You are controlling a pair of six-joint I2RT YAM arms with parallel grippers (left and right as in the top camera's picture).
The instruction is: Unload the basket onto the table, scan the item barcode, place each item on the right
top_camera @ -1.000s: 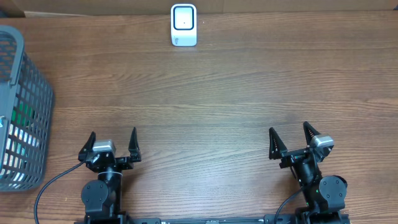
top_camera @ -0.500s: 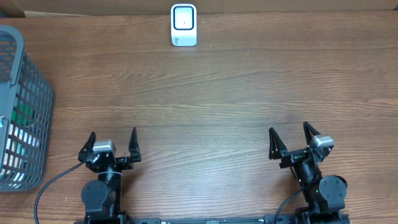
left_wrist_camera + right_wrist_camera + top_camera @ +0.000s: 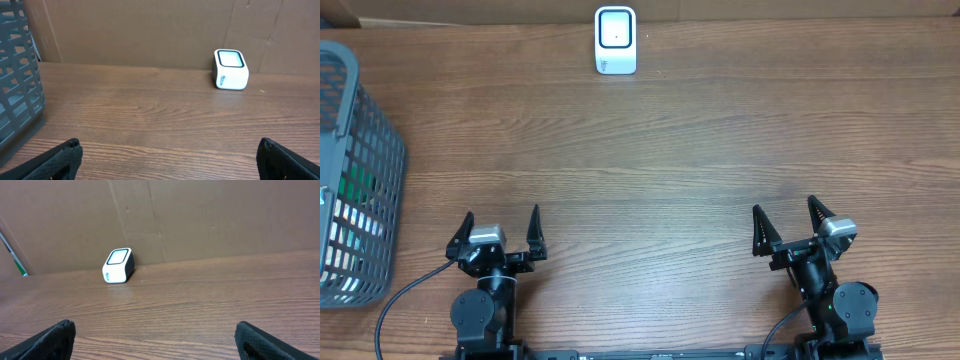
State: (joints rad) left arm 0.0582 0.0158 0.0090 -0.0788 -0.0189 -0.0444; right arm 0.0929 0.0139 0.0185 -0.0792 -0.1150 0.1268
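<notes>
The 2 arms sit parked at the near edge, left end effector and right end effector spread wide and empty, ready to reach. The scanner stands far across the surface, window up to read a barcode. Only the overhead view shows packages inside the basket, likely the items; the left wrist view sees just its wall.
</notes>
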